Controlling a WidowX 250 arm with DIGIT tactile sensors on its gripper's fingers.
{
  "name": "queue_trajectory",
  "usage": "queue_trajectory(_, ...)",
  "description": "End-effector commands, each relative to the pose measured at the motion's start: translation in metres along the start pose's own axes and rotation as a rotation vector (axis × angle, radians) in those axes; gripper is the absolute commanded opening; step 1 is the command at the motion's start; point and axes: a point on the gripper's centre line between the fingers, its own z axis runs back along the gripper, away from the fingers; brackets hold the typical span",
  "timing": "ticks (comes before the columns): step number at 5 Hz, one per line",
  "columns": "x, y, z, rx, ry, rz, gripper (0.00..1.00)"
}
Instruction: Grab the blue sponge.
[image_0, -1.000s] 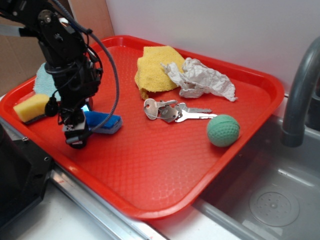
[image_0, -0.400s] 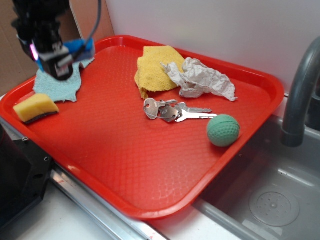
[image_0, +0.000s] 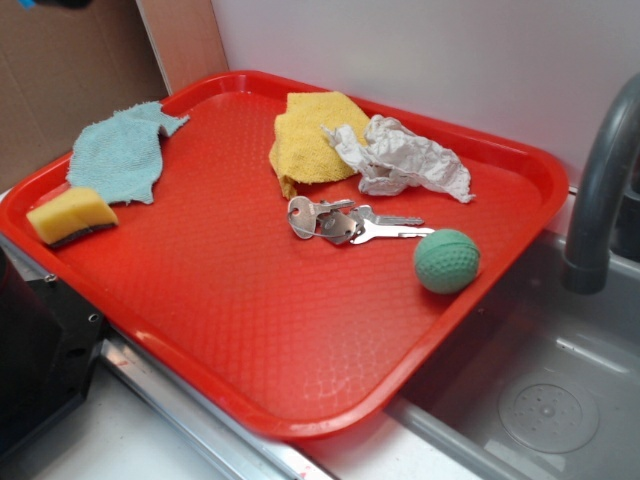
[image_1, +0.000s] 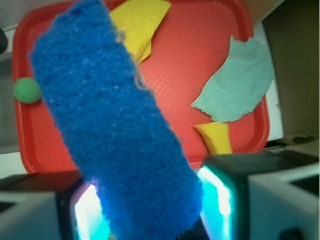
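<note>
Gone from the exterior view is the arm that hung over the tray's far left corner a moment ago; only a sliver of dark and blue shows at the very top left edge now, too little to identify. The spot near the front left of the red tray, where the blue sponge lay a second ago, is bare plastic.

From the wrist view the blue sponge fills the middle of the picture, its fuzzy bright blue face turned to the camera and its lower end pinched between the two fingers of the hand, which is closed on it. Far below lies the tray with the teal cloth, the yellow sponge, the yellow rag and the green ball, all small, so the hand looks to be high above them.

On the tray the keys and the crumpled paper sit as before, untouched, near the ball and well apart from the yellow sponge.

Judging from this, the grab is done: the sponge is off the tray and held. The grip is at one end only, so the long free part could sag or twist loose.
</note>
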Motion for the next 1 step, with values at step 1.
queue_trajectory(1,0.0108,0.0015,-0.0087,0.065,-0.021,0.040,0.00)
